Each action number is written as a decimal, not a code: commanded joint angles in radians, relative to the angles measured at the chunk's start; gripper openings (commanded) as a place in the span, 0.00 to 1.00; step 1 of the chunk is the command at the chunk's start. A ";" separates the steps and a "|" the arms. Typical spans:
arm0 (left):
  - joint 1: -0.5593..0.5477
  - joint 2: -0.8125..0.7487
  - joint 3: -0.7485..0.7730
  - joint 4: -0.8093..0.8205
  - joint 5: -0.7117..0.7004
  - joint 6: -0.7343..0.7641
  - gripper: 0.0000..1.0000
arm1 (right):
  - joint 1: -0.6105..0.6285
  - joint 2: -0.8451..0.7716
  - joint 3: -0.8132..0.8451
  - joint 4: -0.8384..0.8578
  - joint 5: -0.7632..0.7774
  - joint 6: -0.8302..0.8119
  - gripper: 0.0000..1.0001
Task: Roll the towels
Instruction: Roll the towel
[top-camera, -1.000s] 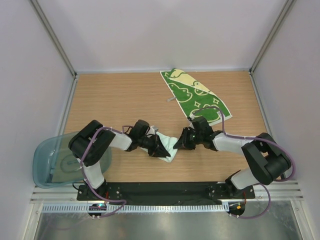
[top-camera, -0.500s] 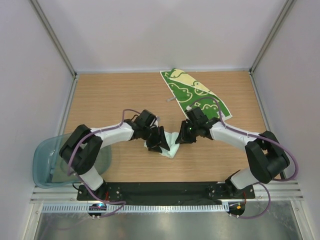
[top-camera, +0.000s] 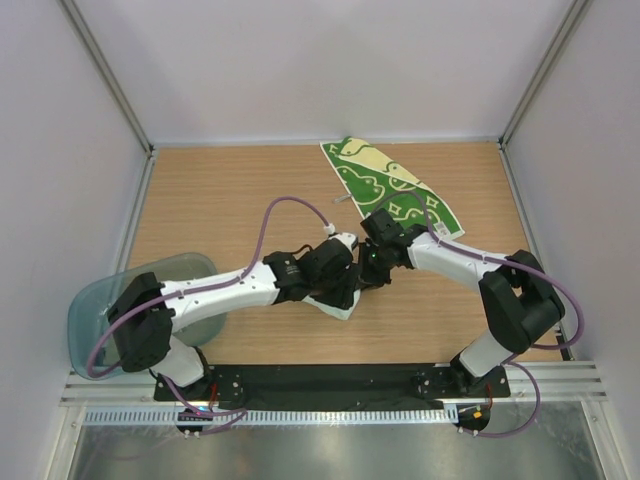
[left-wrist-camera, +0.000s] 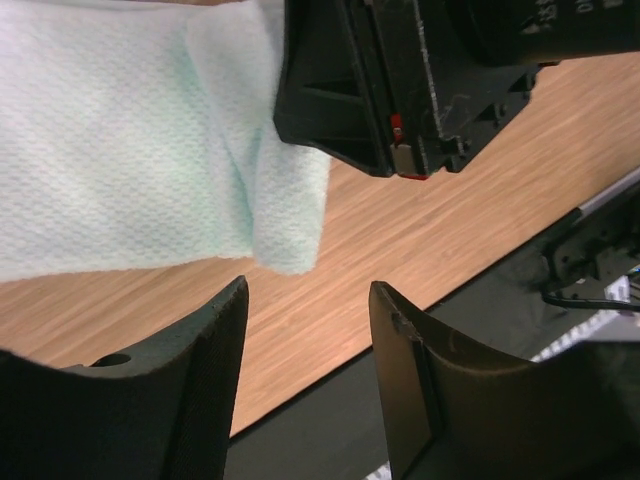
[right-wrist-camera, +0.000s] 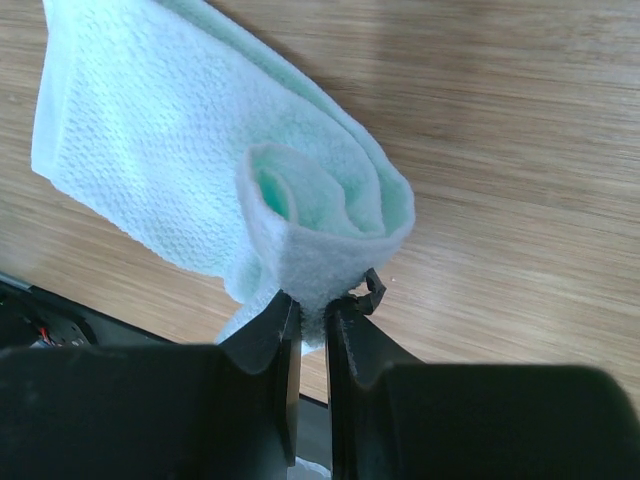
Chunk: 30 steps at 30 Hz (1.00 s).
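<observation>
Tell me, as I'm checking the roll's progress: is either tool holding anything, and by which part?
The right tool pinches the mint-blue towel by the edge of its rolled-up end. The left tool is open, holding nothing.

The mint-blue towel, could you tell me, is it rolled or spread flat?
Partly rolled: one end of the towel curls into a coil pinched by the right gripper; the rest is unrolled.

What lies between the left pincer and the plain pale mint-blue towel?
Only bare wooden tabletop, seen in the left wrist view below the towel.
</observation>
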 joint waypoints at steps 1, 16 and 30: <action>-0.030 0.007 -0.022 0.023 -0.129 0.045 0.54 | 0.008 0.007 0.036 -0.030 0.001 -0.002 0.02; -0.133 0.142 -0.025 0.126 -0.264 0.038 0.55 | 0.008 0.011 0.025 -0.018 -0.030 0.013 0.01; -0.175 0.168 -0.052 0.180 -0.345 0.028 0.06 | 0.010 -0.001 -0.004 -0.020 -0.056 0.004 0.01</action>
